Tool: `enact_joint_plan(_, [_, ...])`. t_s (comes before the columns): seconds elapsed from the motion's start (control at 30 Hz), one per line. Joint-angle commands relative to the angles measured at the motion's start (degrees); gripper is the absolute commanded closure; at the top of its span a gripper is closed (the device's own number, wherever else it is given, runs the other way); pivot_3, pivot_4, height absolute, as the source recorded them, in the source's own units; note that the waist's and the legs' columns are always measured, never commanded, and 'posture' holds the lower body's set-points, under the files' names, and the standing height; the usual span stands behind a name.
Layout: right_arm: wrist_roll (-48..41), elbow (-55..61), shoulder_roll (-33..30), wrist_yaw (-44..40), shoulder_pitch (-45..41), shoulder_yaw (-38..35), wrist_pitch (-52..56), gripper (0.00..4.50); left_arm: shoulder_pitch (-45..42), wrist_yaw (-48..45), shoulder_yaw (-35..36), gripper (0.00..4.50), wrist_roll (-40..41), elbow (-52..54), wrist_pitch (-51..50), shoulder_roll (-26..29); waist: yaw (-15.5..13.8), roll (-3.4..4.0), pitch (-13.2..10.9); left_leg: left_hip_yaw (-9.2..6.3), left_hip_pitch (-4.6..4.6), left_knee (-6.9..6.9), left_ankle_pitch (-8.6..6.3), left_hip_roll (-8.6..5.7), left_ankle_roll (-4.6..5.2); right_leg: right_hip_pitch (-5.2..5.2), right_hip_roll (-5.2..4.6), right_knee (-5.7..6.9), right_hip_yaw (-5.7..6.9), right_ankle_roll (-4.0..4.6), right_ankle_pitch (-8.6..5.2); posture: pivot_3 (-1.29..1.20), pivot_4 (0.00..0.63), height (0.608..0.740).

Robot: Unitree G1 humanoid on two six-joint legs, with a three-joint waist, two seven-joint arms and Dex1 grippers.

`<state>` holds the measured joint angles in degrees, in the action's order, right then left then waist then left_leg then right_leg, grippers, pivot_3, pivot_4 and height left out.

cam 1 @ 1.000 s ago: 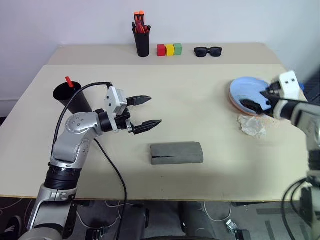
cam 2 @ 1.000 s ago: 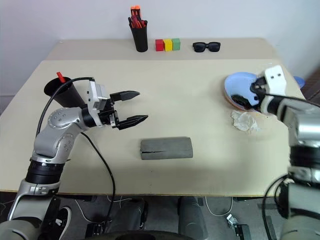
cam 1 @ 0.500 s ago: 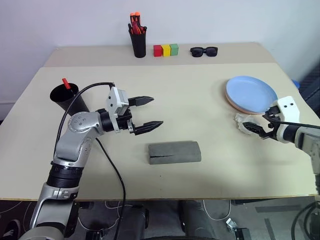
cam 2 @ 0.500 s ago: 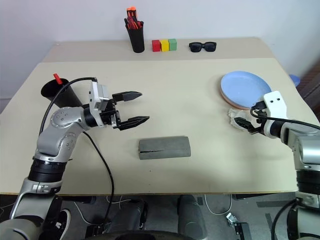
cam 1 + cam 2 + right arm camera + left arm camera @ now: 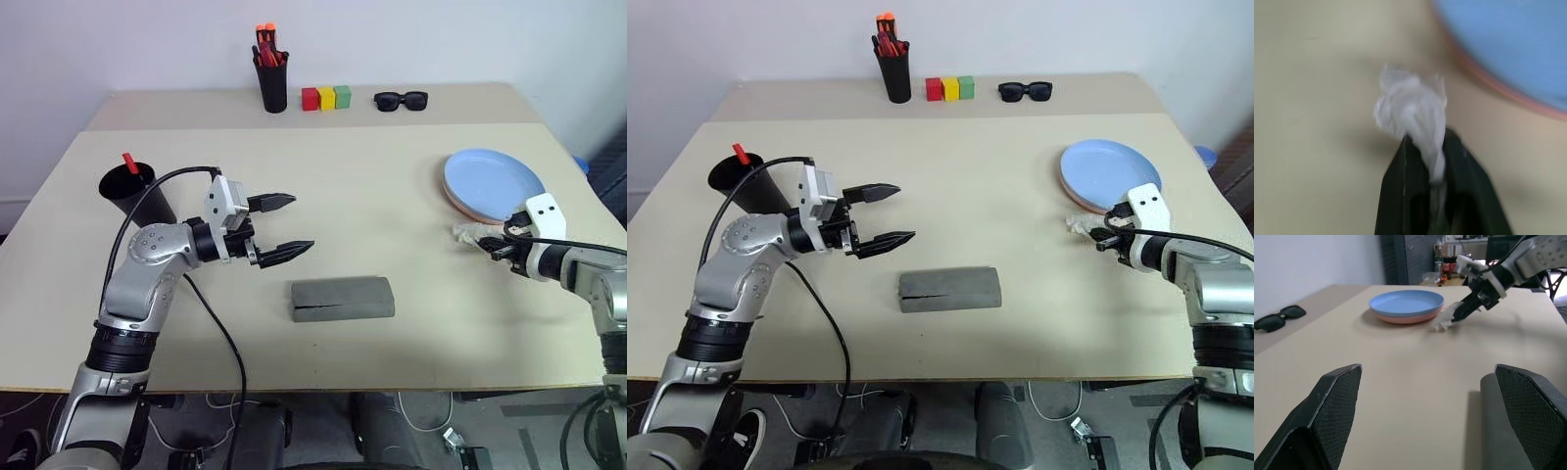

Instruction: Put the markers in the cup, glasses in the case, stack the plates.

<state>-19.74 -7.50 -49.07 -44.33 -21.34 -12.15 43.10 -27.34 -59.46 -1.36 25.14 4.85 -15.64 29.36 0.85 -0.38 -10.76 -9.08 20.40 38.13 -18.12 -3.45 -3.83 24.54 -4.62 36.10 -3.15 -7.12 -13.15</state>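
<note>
— Beige worktop (image 5: pixel 392 225) against a white wall, that's our setting. Where do we see the case (image 5: pixel 343 299)?

— Shut, near the front edge at the middle, its long axis running left to right, the seam facing us. Our left tool (image 5: pixel 286 227) hovers just up and left of it, apart from it, pointing toward the right with its two black fingers spread wide and nothing between them.

— And the plates?

— Stacked at the right side: the blue plate (image 5: pixel 493 183) sits on the pink plate (image 5: pixel 468 209), whose rim peeks out along the near-left edge. Our right tool (image 5: pixel 1101 236) is just in front of that stack, pointing left and slightly down.

— What does it hold?

— A crumpled white tissue (image 5: pixel 1411 111). In the right wrist view we see the fingers pinched tight on its lower end, with the wad bulging out past the tips. It lies just beside the pink rim.

— The cup (image 5: pixel 132 192)?

— Far left, behind our left arm, with a red-tipped marker (image 5: pixel 130 163) standing in it, tip up.

— Anything at the back?

— A pen holder (image 5: pixel 273 80), three coloured blocks (image 5: pixel 326 97) and dark sunglasses (image 5: pixel 405 99), in a row, well apart from both tools.
</note>
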Motion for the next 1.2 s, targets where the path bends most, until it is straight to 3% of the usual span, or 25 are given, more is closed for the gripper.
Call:
enact_joint_plan(0.03, [-4.35,6.15,-3.47,-4.06,-1.11,-3.84,1.5,4.39,-0.17,0.06,0.96,0.0,0.18,0.7,1.63,0.18,-0.02,0.0,0.0,0.0,0.0,0.0,0.0,0.0,0.0,0.0,0.0,0.0,0.0,0.0,0.0,0.0,0.15,0.74])
enact_joint_plan(0.17, [-3.78,0.44,-0.68,0.66,-10.79,-4.82,-2.13,4.39,-0.91,0.12,0.87,0.0,-0.4,-0.66,3.41,-0.36,0.44,0.0,0.0,0.04,-0.05,0.01,0.0,0.01,0.0,-0.01,0.01,0.01,-0.02,0.0,0.01,0.0,0.15,0.74])
enact_joint_plan(0.3, [5.51,-16.57,2.79,10.55,-22.46,-0.35,-13.23,4.39,-0.74,0.61,0.7,0.0,-0.77,-0.2,3.92,-0.73,0.32,-0.03,-0.01,0.05,-0.05,0.0,0.01,0.03,-0.02,-0.01,0.02,0.01,-0.01,0.01,0.02,0.0,0.15,0.74])
enact_joint_plan(0.53, [12.56,-38.88,7.4,12.26,-30.07,4.65,-27.79,4.39,0.59,4.83,2.52,0.0,0.09,7.14,-1.29,1.9,0.11,-0.04,-0.02,0.05,0.11,-0.07,0.0,-0.01,-0.01,0.12,-0.04,-0.09,0.0,0.02,0.02,0.0,0.15,0.74])
enact_joint_plan(0.57, [11.81,-41.56,7.86,11.26,-30.96,4.05,-27.77,3.69,0.93,5.61,2.91,0.0,0.37,8.27,-2.26,2.29,0.12,-0.02,-0.03,0.07,0.14,-0.09,0.01,-0.01,-0.02,0.15,-0.05,-0.1,-0.01,0.02,0.02,0.0,0.15,0.74])
enact_joint_plan(0.83, [14.2,-49.58,8.11,12.72,-34.34,4.78,-33.28,0.03,2.94,8.24,5.62,0.0,2.69,10.84,-5.32,3.59,0.54,-0.02,-0.04,0.11,0.03,-0.12,0.01,0.01,-0.02,0.15,-0.01,0.01,-0.03,0.03,0.03,0.0,0.15,0.74])
enact_joint_plan(1.1, [7.08,-37.79,8.84,9.82,-34.67,-1.59,-36.13,0.03,2.62,8.97,7.83,0.0,8.27,11.25,-10.92,4.16,0.99,0.03,-0.07,0.1,0.08,-0.13,0.01,0.01,-0.02,0.18,-0.01,-0.01,-0.03,0.04,0.03,0.0,0.15,0.74])
enact_joint_plan(1.2, [-3.92,-21.53,11.29,-0.27,-28.66,-3.97,-28.64,0.03,3.45,9.03,9.37,0.0,8.4,11.54,-10.93,5.85,1.51,0.02,-0.07,0.08,0.09,-0.14,0.01,0.02,-0.02,0.18,0.0,-0.01,-0.03,0.04,0.04,0.0,0.15,0.74])
